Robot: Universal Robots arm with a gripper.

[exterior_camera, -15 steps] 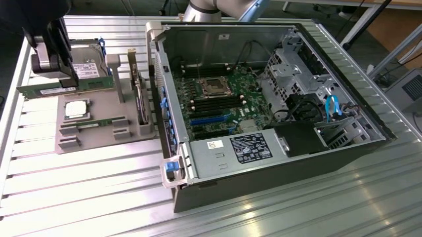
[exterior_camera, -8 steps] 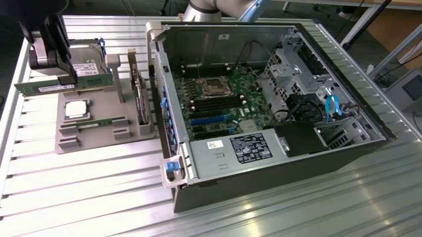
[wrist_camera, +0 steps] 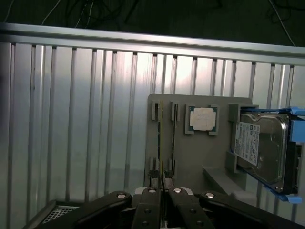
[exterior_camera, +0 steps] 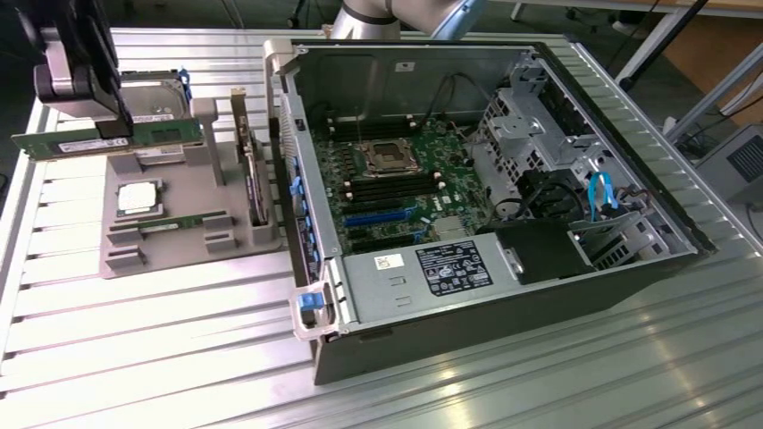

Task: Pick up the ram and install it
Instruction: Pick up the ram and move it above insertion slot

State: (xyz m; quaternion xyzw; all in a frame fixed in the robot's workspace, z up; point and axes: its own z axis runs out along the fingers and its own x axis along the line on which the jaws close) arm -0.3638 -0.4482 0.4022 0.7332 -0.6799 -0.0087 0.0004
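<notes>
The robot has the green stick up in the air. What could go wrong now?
The ram hangs in the end effector with both ends sticking out, so it might tilt or slip. It is close to the hard drive and the upright expansion card, so a sideways move could bump them. The memory slots are narrow; a tilted stick might jam.

The worktop (exterior_camera: 143, 357) is ribbed bare metal, bright and glossy under the light. The parts holder (wrist_camera: 209, 152) is smooth, matt grey plastic. The ram (exterior_camera: 161, 134) is green circuit board with a slight sheen. The hard drive (wrist_camera: 267, 138) has a polished metal lid and a white paper label. The end effector (exterior_camera: 110, 125) is glossy black.
</notes>
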